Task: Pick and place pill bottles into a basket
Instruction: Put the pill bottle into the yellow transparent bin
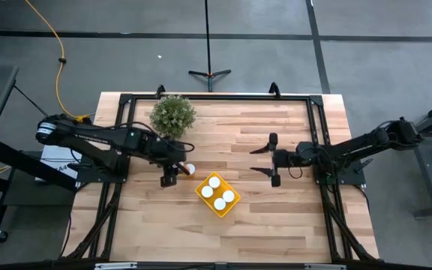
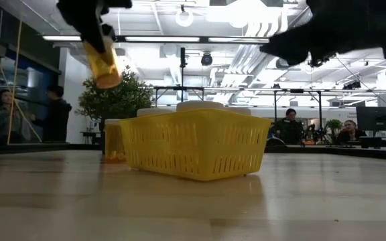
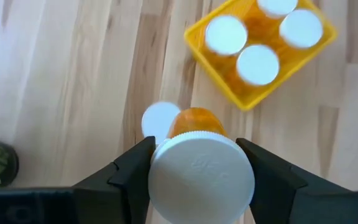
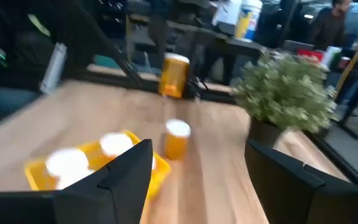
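Bench (image 1: 276,225) bare along the near edge and across the strip between the basket (image 1: 217,195) and the right hand (image 1: 274,159); a hand passes there unhindered. Right hand hangs open above the boards, well apart from the basket.

Basket: four white-capped bottles (image 1: 217,192) standing inside, filling all of it; no corner is free.

Left side crowded. Left hand (image 1: 174,175) holds a bottle (image 2: 103,63) aloft, clear of the bench. One bottle (image 3: 161,119) stands on the boards just beside the basket, beneath that hand. Potted plant (image 1: 173,115) blocks the far-left corner.
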`<move>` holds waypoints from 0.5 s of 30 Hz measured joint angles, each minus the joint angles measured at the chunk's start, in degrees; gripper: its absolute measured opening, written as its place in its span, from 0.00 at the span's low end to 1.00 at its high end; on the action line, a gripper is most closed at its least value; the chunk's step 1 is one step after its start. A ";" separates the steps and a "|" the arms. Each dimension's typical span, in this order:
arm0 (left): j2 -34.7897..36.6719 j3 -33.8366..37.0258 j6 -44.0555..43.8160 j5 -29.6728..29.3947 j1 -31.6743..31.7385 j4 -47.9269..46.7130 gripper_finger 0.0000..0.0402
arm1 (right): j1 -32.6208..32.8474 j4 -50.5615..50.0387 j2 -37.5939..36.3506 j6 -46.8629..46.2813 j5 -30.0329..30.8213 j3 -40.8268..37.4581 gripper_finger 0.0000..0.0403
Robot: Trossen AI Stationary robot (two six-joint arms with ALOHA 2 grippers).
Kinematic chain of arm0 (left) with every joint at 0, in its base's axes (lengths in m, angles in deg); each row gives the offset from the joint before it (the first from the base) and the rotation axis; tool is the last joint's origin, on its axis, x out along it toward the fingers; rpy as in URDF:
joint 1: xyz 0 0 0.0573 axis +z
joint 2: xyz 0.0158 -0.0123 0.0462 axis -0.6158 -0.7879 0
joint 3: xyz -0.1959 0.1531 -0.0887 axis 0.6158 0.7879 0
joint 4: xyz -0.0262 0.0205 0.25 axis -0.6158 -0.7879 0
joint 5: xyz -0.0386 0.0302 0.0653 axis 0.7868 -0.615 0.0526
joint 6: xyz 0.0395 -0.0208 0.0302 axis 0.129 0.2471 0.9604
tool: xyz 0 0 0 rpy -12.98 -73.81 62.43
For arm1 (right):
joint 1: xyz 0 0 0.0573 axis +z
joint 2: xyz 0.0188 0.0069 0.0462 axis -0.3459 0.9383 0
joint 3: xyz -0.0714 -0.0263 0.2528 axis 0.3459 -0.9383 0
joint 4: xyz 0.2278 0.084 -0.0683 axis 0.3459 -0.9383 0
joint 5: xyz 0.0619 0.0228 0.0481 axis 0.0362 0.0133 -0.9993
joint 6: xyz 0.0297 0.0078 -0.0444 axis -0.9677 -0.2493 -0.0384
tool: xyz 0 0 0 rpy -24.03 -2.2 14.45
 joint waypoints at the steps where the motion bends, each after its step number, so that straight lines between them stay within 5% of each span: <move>1: -0.02 -0.48 0.27 0.00 0.00 -0.04 0.59 | -0.02 -0.60 0.53 -0.77 -1.45 1.16 0.63; 8: -0.02 -1.17 0.78 0.00 0.00 -0.29 0.63 | -1.46 -2.68 13.25 -1.63 -2.83 13.55 0.71; 15: -0.02 -1.17 1.38 0.72 0.00 -0.34 0.60 | -4.96 -3.51 30.38 -4.04 -11.87 28.46 0.71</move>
